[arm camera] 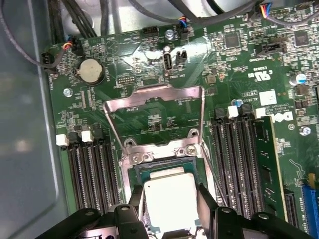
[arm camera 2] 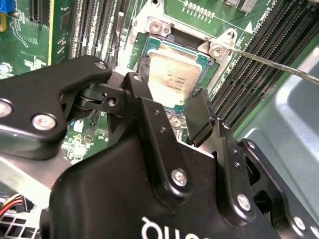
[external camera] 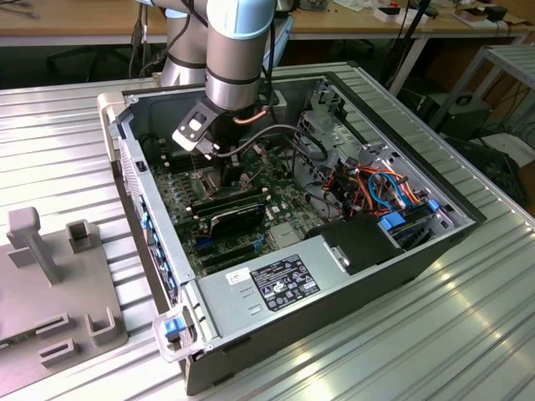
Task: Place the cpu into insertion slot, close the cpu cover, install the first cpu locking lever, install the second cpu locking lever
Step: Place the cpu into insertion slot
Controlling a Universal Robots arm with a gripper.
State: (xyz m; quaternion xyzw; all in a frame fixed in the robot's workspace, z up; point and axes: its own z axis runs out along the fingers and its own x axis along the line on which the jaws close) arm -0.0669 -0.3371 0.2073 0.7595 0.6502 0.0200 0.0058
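In both wrist views the cpu (arm camera: 169,196) (arm camera 2: 172,74), a square chip with a dull silver top, lies flat in the insertion slot (arm camera: 130,172) (arm camera 2: 149,47), a silver-rimmed socket on the green board. My gripper (arm camera: 172,201) (arm camera 2: 169,97) is straight above it, and its black fingers (arm camera: 207,199) press against two opposite edges of the chip. The cpu cover (arm camera: 154,94), a thin metal frame, is swung open behind the socket. A thin wire locking lever (arm camera 2: 271,62) stands free beside the socket. In the exterior view the gripper (external camera: 205,163) reaches down into the open computer case (external camera: 351,276).
Black memory slots (arm camera: 92,172) flank the socket on both sides, one holding a memory stick (arm camera: 266,164). Cables (external camera: 384,188) and a drive bay fill the case at the exterior view's right. A grey fixture (external camera: 50,284) stands on the ribbed table at the exterior view's left.
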